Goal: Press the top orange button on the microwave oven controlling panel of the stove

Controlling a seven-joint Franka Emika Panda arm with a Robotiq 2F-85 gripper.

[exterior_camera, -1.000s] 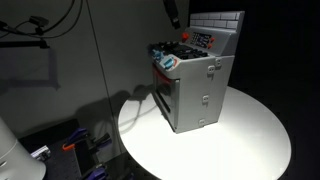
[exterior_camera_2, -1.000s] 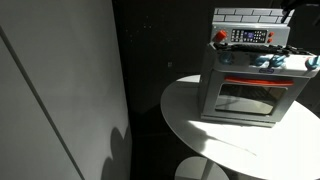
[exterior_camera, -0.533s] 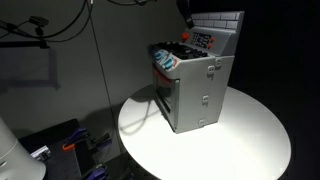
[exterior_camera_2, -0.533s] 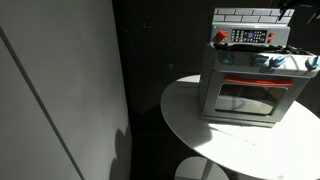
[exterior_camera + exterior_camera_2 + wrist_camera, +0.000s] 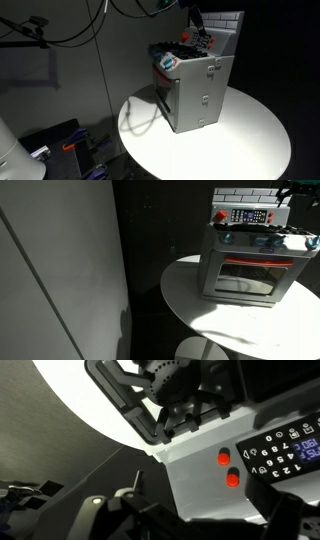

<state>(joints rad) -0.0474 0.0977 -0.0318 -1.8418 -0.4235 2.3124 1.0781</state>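
The grey toy stove stands on a round white table and shows in both exterior views. Its control panel sits on the back ledge below the brick-patterned wall. In the wrist view two orange buttons lie one after the other on the grey ledge, beside a dark keypad. My gripper hangs just above the panel, apart from it, and is barely seen in an exterior view. In the wrist view its fingers stand wide apart and empty.
Blue-and-white items and dark burners sit on the stove top in front of the panel. The oven door with its handle faces the table's edge. A pale wall panel stands to one side. Cables hang behind.
My gripper has moved across and down from above the stove's front towards the back panel. The stove has not moved.
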